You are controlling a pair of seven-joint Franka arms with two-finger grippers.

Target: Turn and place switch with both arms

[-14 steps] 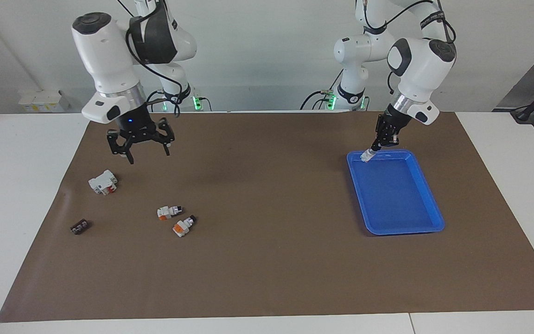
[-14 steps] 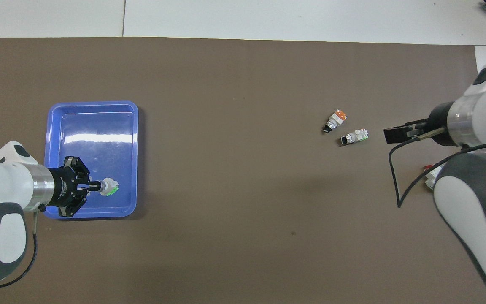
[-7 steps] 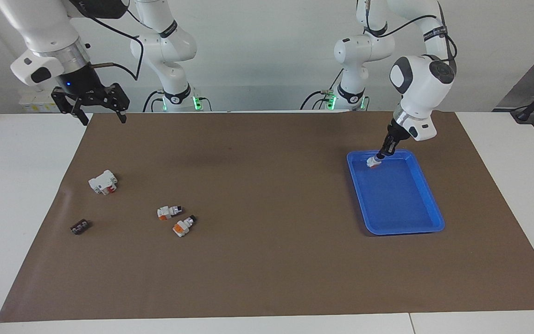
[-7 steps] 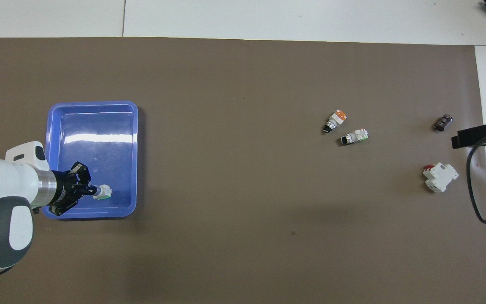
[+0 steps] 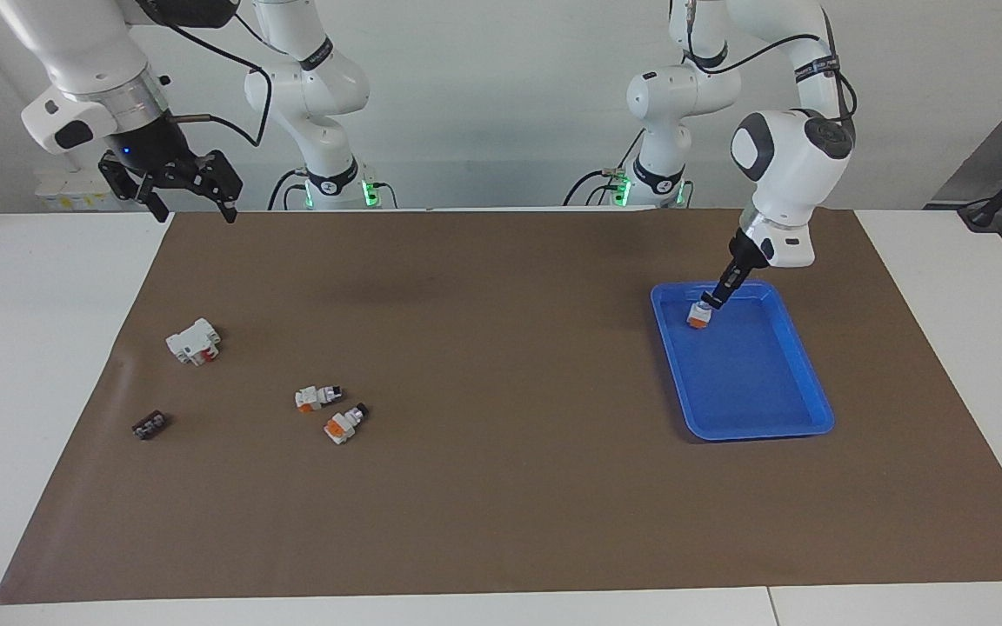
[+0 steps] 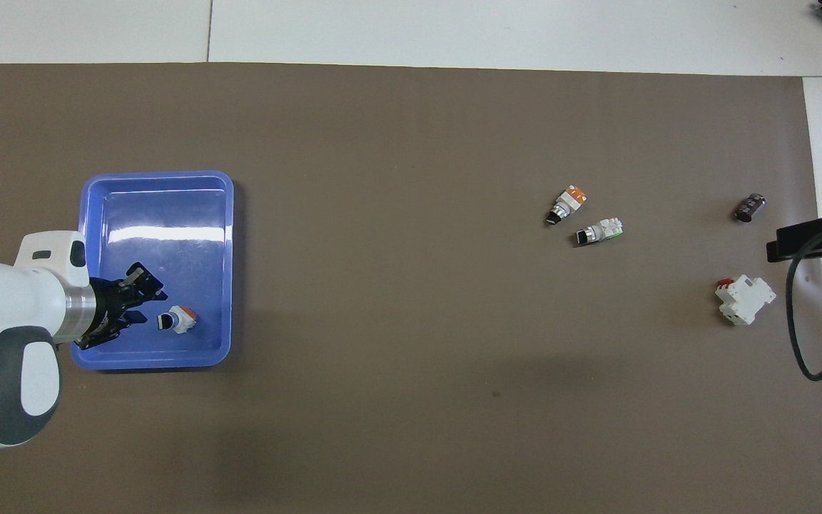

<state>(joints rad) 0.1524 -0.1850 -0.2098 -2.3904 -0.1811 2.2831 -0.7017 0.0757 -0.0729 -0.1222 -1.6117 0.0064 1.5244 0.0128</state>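
The switch (image 5: 698, 316) lies in the blue tray (image 5: 744, 432), toward the side of the tray closest to the robots. It is white, its black knob points at my left gripper, and its reddish side is up. My left gripper (image 5: 716, 300) is open just above the knob end. In the overhead view the switch (image 6: 177, 320) sits a small gap away from the left gripper (image 6: 152, 305). My right gripper (image 5: 190, 207) is open and empty, held high over the mat's edge at the right arm's end.
Two similar switches with orange blocks (image 5: 318, 398) (image 5: 344, 423) lie toward the right arm's end. A larger white block with a red part (image 5: 194, 341) and a small black part (image 5: 150, 425) lie near them. The overhead view shows the tray's rim (image 6: 229, 250).
My left gripper has lowered the switch into the tray, let go and opened. The switch now lies free with its reddish side up. The right arm has hardly moved in the last half second.
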